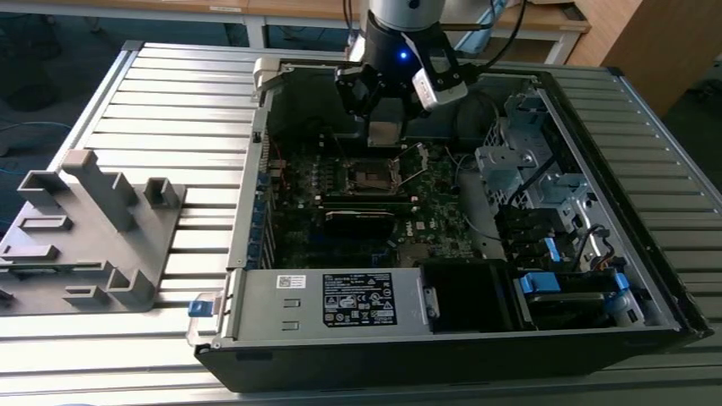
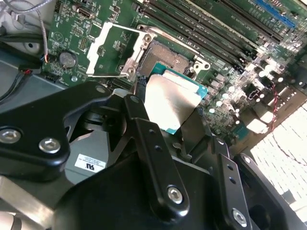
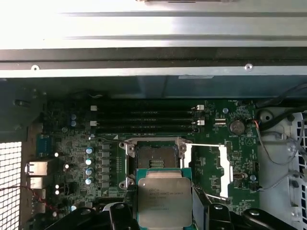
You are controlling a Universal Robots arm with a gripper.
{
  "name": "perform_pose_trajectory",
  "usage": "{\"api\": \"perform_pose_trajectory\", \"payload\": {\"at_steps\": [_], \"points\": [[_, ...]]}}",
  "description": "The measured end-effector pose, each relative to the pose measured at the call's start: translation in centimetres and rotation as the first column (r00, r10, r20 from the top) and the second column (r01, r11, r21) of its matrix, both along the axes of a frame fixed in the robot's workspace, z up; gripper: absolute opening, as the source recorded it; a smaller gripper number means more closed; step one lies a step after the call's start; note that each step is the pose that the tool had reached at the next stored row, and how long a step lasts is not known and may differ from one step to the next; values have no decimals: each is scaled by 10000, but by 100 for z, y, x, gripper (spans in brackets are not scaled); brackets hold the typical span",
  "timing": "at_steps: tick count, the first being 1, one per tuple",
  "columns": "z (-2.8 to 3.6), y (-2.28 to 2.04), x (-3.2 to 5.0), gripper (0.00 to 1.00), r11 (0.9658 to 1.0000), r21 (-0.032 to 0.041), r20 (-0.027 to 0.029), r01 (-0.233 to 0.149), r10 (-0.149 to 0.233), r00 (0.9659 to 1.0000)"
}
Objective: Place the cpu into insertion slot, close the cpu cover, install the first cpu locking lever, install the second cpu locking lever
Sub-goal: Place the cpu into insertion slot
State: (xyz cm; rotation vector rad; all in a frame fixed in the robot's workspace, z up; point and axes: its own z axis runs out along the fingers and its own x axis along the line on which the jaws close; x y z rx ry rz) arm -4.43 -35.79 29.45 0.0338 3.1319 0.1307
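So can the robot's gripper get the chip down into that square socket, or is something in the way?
Probably yes. The gripper holds the cpu close to the insertion slot. The cpu cover looks swung aside, and nothing lies over the slot's opening.

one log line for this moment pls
gripper: shut on cpu | cpu: held clear of board, near empty insertion slot | cpu cover: open
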Motion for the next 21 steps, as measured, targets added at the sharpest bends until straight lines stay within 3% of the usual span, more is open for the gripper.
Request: {"api": "perform_pose_trajectory", "payload": {"at_steps": [10, 21], "points": [[-47, 10, -8, 54, 10000, -15, 0, 2, -2, 10000], [-52, 10, -9, 54, 10000, -15, 0, 6, -6, 10000]]}}
